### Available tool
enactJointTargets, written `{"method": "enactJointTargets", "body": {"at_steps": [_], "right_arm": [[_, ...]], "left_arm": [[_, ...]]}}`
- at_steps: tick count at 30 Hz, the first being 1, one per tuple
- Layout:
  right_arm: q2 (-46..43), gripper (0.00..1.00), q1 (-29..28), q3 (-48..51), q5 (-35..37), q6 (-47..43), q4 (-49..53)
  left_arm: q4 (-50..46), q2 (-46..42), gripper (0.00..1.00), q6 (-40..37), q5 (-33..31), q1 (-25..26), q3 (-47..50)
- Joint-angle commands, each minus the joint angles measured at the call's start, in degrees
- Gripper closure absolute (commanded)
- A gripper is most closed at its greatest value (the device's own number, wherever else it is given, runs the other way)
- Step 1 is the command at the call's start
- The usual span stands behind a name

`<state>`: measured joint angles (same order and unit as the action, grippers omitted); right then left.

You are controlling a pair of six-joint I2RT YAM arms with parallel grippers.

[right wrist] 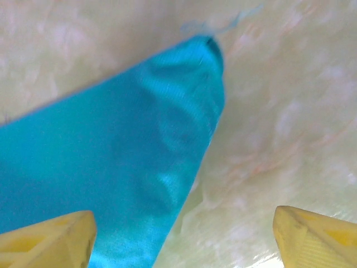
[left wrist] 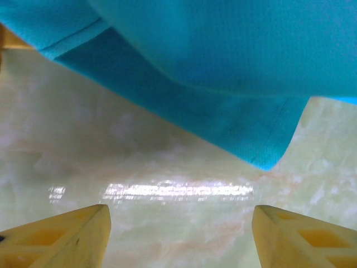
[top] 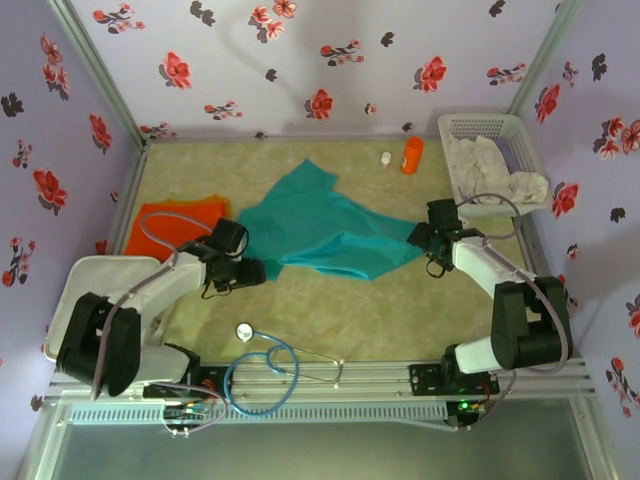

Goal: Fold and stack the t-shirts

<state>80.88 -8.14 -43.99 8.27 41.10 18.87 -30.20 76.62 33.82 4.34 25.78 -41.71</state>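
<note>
Shirt (top: 320,232), teal, lies rumpled at frame centre on table (top: 400,315); left claw (top: 258,271) and right claw (top: 417,238) spread at its edges.

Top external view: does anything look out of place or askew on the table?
The teal t-shirt lies skewed and bunched across the middle, not flat. A stethoscope at the near edge looks foreign to shirt folding. Nothing looks spilled or damaged.
</note>
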Motion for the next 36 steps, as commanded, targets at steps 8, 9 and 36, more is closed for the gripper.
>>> {"method": "enactJointTargets", "body": {"at_steps": [8,9,36], "right_arm": [[12.8,0.23,4.1,-7.4,-1.9,-0.1,-6.0],[14.2,0.27,4.2,-7.7,-3.1,-0.1,-7.3],[21.3,0.89,2.7,-36.6,-2.5,-3.7,-0.7]], "left_arm": [[7.9,11.1,0.31,-1.2,-1.5,1.8,-4.3],[8.3,12.0,0.31,-1.4,-2.1,2.1,-4.6],[-2.1,10.7,1.0,-4.2,-9.4,6.8,-8.8]]}}
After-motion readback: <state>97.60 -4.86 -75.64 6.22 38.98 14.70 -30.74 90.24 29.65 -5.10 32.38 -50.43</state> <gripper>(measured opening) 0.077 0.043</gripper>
